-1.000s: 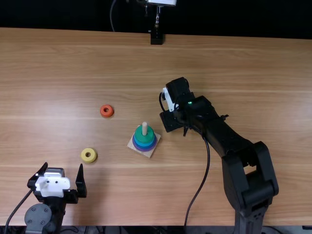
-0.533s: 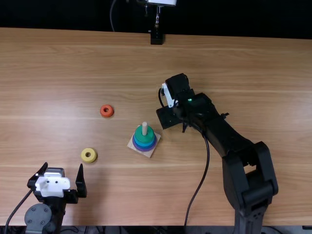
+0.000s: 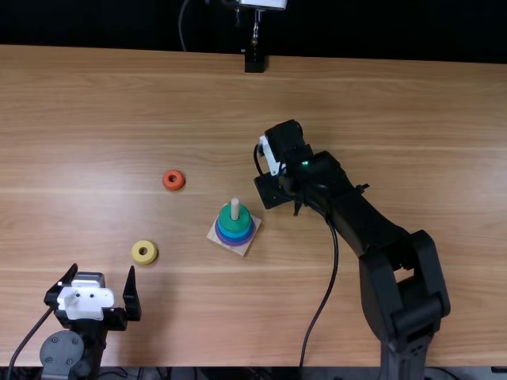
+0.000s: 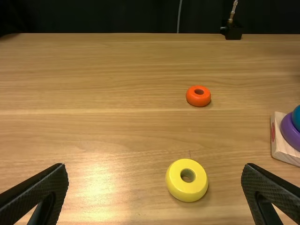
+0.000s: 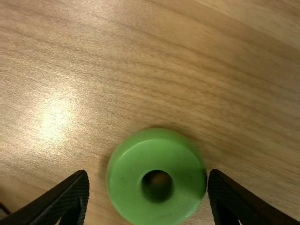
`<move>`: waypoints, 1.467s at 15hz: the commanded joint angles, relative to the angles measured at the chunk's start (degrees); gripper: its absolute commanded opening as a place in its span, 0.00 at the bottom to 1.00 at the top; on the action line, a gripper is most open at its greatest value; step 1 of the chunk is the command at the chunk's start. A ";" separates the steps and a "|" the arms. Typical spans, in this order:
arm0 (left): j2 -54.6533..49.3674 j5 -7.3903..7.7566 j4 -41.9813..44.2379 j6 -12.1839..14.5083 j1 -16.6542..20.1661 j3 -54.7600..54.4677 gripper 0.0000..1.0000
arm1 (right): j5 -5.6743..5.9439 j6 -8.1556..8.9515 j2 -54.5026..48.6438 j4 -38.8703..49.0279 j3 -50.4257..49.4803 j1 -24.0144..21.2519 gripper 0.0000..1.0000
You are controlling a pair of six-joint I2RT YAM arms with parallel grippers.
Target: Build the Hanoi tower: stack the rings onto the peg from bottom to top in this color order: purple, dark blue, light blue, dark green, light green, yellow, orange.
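Right claw, just right of the top view's centre, hung with fingers apart, light green ring between them on the bench! It looked light, stiff, slightly slick: best pinched across its outer wall. Lower left, the left claw gaped near the yellow ring.

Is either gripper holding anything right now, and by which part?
Nothing is held. The glossy light green ring sits between the fingers of the right gripper, with a visible gap on one side; the left gripper is open and empty.
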 commanded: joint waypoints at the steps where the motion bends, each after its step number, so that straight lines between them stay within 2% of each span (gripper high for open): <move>1: -0.67 0.49 -4.82 0.87 0.60 -6.07 1.00 | 0.04 0.42 2.11 0.00 1.51 0.71 0.49; 5: -0.67 0.49 -4.82 0.87 0.60 -6.07 1.00 | 0.04 0.31 2.19 0.00 1.34 0.62 0.48; 6: -0.67 0.49 -4.82 0.87 0.60 -6.07 1.00 | 0.04 0.31 2.19 0.00 1.16 0.62 0.40; 7: -0.67 0.49 -4.82 0.87 0.60 -6.07 1.00 | 0.04 0.42 2.19 0.00 1.16 0.62 0.15; 8: -0.67 0.49 -4.82 0.87 0.60 -6.07 1.00 | -0.07 0.31 2.19 0.00 0.99 0.62 0.00; 12: -0.67 0.49 -4.82 0.87 0.60 -6.07 1.00 | -0.39 0.42 1.49 -0.42 1.69 0.71 0.00; 16: -0.67 0.49 -4.82 0.87 0.60 -6.07 1.00 | -0.39 0.21 0.44 -8.33 5.73 1.06 0.00; 22: -0.67 0.49 -4.82 0.87 0.60 -6.07 1.00 | -0.39 0.10 -8.53 -12.97 6.61 2.82 0.00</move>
